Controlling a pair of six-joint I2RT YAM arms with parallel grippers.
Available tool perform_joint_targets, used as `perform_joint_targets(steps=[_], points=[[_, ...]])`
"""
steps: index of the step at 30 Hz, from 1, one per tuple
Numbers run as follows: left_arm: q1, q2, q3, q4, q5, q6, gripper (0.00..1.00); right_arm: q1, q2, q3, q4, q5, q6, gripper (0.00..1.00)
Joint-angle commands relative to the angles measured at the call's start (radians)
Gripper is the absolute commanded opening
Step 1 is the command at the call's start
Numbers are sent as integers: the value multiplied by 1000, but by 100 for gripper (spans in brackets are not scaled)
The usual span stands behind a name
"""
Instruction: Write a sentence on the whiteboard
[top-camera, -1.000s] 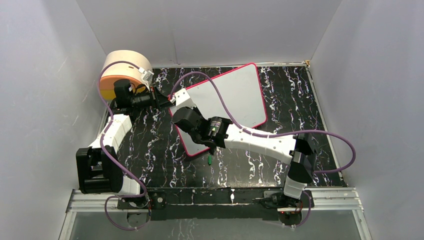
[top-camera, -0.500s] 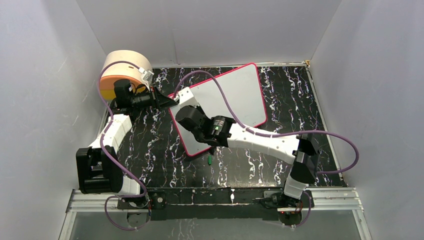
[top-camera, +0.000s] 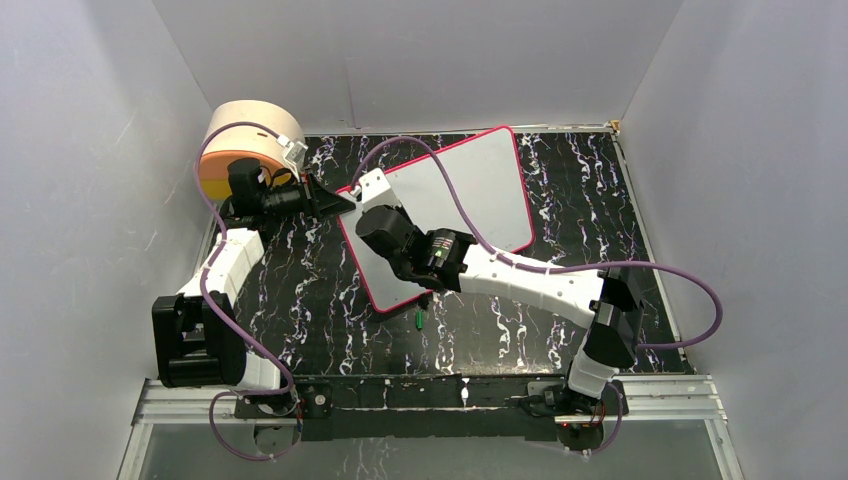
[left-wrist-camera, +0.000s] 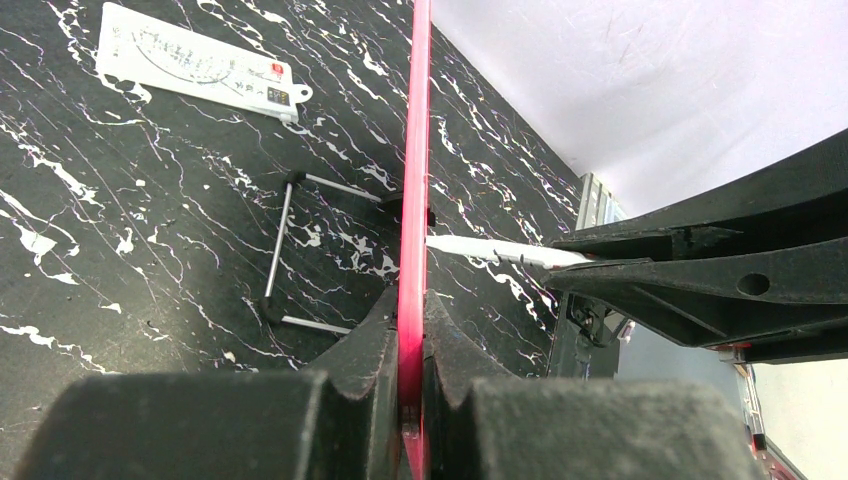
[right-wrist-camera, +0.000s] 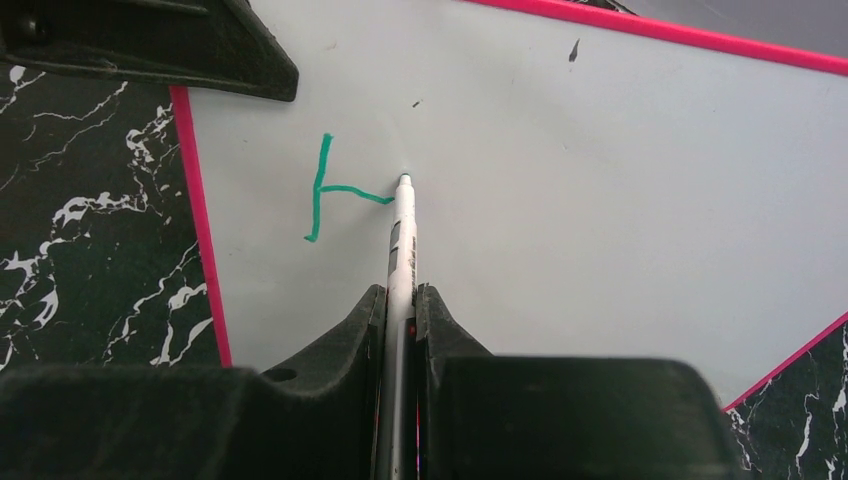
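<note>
Teal strokes (right-wrist-camera: 325, 190) lie at nine o'clock of the pen (right-wrist-camera: 403, 240) tip. The right gripper (right-wrist-camera: 400, 295) pinches the pen, and the left gripper (left-wrist-camera: 410, 300) clamps the whiteboard (right-wrist-camera: 600, 200) edge.

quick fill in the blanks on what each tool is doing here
1. The right tool is shut on a ____, its tip touching the whiteboard.
2. The left tool is shut on the ____'s rim.
3. The sentence so far is two ____ strokes.

Missing words: pen; whiteboard; green
</note>
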Motion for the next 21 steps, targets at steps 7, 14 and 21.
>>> perform_joint_targets(steps=[7,14,21], points=[[-16,3,-3,-27,-32,71,0,-5,-43,28,90,-5,-23,0],[-18,3,-4,-28,-32,72,0,-16,-37,31,97,10,-27,0],[-18,3,-3,-30,-32,74,0,-22,-36,27,107,10,-25,0]])
